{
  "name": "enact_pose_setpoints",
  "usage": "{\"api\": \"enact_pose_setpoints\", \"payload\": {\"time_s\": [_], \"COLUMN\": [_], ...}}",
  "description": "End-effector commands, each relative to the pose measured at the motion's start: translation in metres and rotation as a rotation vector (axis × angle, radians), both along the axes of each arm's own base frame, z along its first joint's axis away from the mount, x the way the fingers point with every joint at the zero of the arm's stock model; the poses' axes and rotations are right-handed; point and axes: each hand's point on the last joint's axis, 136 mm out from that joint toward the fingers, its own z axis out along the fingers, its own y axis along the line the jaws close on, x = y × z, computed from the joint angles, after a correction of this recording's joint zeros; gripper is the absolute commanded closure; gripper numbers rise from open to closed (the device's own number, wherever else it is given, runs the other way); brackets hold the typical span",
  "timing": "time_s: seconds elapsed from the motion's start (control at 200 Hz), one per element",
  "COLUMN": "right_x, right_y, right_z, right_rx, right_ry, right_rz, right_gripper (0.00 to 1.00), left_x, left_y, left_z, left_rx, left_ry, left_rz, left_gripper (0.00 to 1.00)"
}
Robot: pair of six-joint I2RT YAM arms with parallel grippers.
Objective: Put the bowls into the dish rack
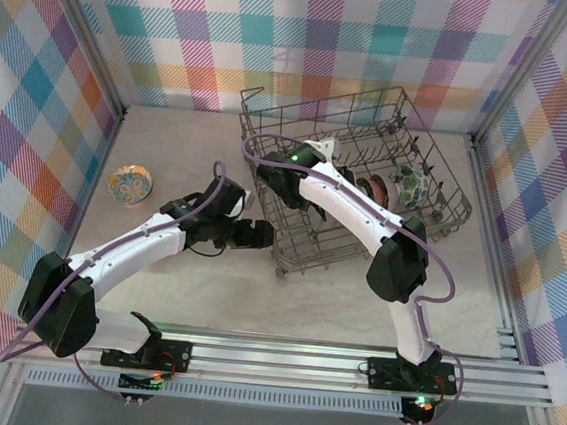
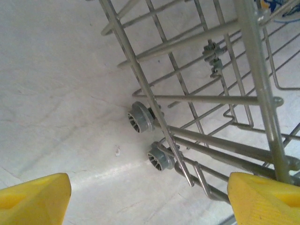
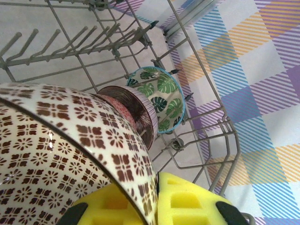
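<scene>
Lattice bowl (image 3: 61,154), brown print on cream, is inside the dish rack (image 3: 220,140), its rim pinched between the yellow foam pads (image 3: 187,201) of my right claw (image 3: 157,201), clamped tight. It's glazed ceramic: hard, slick, some heft I'd guess, and likely to chip on thin metal, so the rim is the hold. Just beyond it in the rack, a ribbed brown bowl (image 3: 133,110) and a green-leaf bowl (image 3: 164,96) stand on edge. My left claw (image 2: 150,197) hangs spread wide and empty at the rack's outer corner. Orange-teal bowl (image 1: 130,184) sits on the bench (image 1: 171,131), well left of the rack.
</scene>
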Motion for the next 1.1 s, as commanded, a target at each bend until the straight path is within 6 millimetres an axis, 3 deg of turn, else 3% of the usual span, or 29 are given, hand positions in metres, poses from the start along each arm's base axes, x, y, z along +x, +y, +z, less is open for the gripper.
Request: {"api": "enact_pose_setpoints", "payload": {"time_s": [0.0, 0.165, 0.275, 0.52, 0.755, 1.095], "right_x": [-0.018, -0.023, -0.021, -0.017, -0.014, -0.010], "right_y": [-0.035, -0.053, -0.053, -0.042, -0.030, -0.024], "right_z": [0.032, 0.030, 0.025, 0.016, 0.001, -0.023], "right_rx": [-0.149, -0.170, -0.192, -0.192, -0.212, -0.250], "right_ry": [0.029, 0.035, 0.042, 0.042, 0.064, 0.119], "right_rz": [0.000, -0.027, -0.030, -0.024, -0.012, -0.015], "right_gripper": [1.00, 1.00, 1.00, 1.00, 1.00, 1.00], "left_x": [-0.019, -0.026, -0.024, -0.015, -0.008, -0.005], "left_y": [-0.026, -0.042, -0.040, 0.003, 0.049, 0.065], "left_z": [-0.001, 0.010, 0.019, 0.051, 0.067, 0.069], "left_rx": [-0.051, -0.089, -0.082, -0.003, 0.007, -0.005], "left_ry": [0.033, 0.018, -0.006, -0.158, -0.218, -0.215], "left_rz": [-0.074, -0.099, -0.094, 0.010, 0.136, 0.161], "left_gripper": [0.13, 0.13, 0.13, 0.11, 0.11, 0.11]}}
